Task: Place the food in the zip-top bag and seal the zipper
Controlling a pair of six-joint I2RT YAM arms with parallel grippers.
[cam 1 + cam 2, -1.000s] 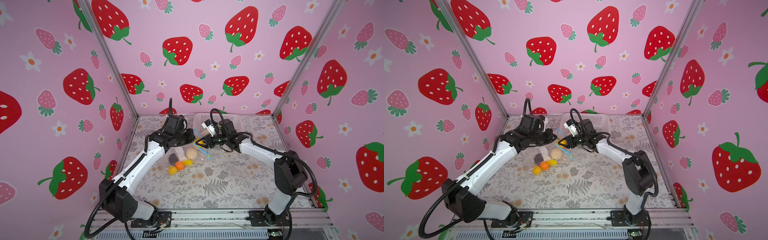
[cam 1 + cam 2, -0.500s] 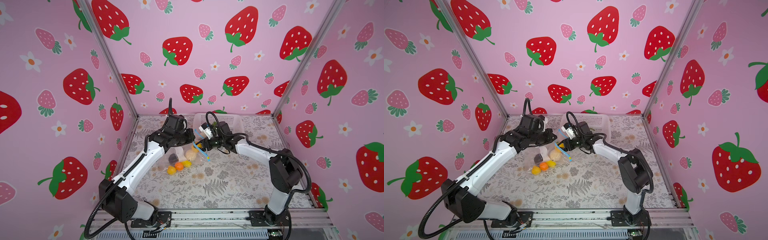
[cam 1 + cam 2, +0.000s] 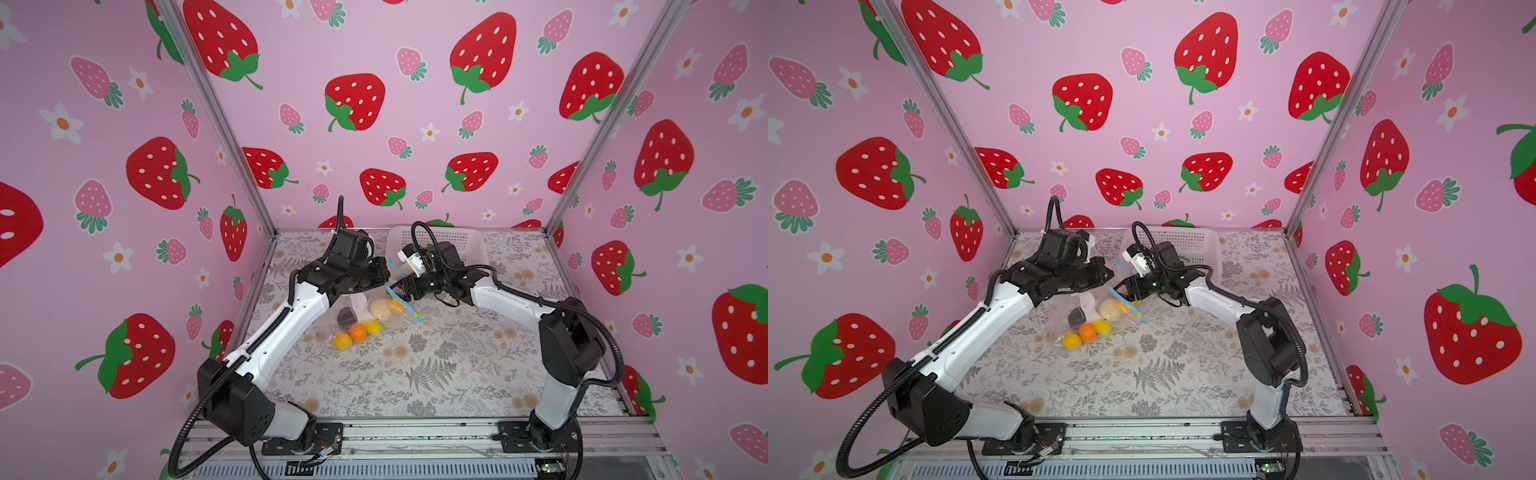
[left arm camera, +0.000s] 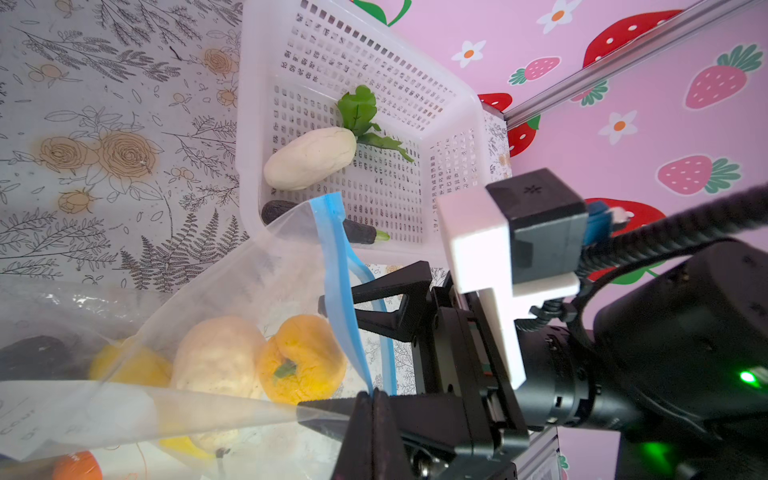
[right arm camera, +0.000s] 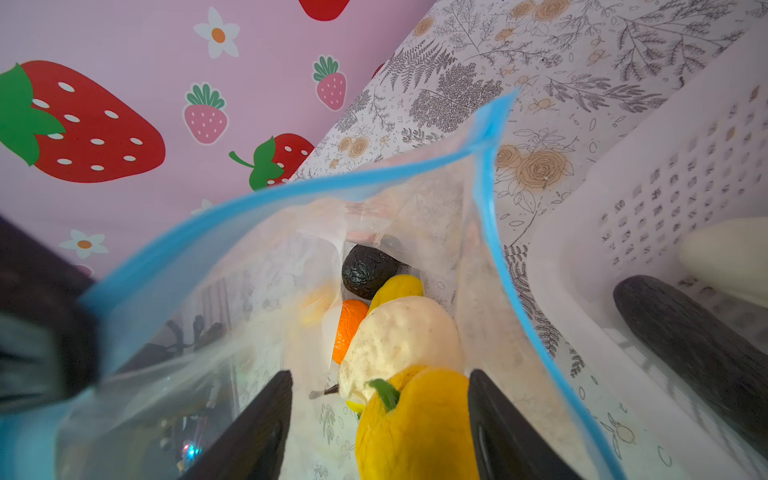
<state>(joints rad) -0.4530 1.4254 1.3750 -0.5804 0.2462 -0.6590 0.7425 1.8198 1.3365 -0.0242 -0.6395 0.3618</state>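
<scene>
The clear zip-top bag (image 3: 353, 316) (image 3: 1077, 320) lies at mid table with its mouth raised. My left gripper (image 4: 374, 395) (image 3: 384, 274) is shut on the light blue zipper (image 4: 338, 291) (image 5: 291, 191), holding one lip up. My right gripper (image 5: 380, 374) (image 3: 395, 291) is open inside the mouth, and a yellow pepper (image 5: 419, 428) (image 4: 303, 357) lies in the bag below its fingers. Deeper in the bag are a beige piece (image 5: 399, 332), an orange (image 5: 349, 328) (image 3: 358, 332), a dark piece (image 5: 365, 270) and yellow lemons (image 3: 343, 340).
A white perforated basket (image 3: 465, 241) (image 4: 249, 124) stands right behind the bag, against the back wall. It holds a white radish with green leaves (image 4: 309, 158) and a long dark vegetable (image 4: 361, 230) (image 5: 685, 332). Pink walls close in three sides.
My right gripper has pushed a little further left into the bag's mouth and its jaws have widened and let go of the yellow pepper. The left gripper has kept its hold on the zipper.
</scene>
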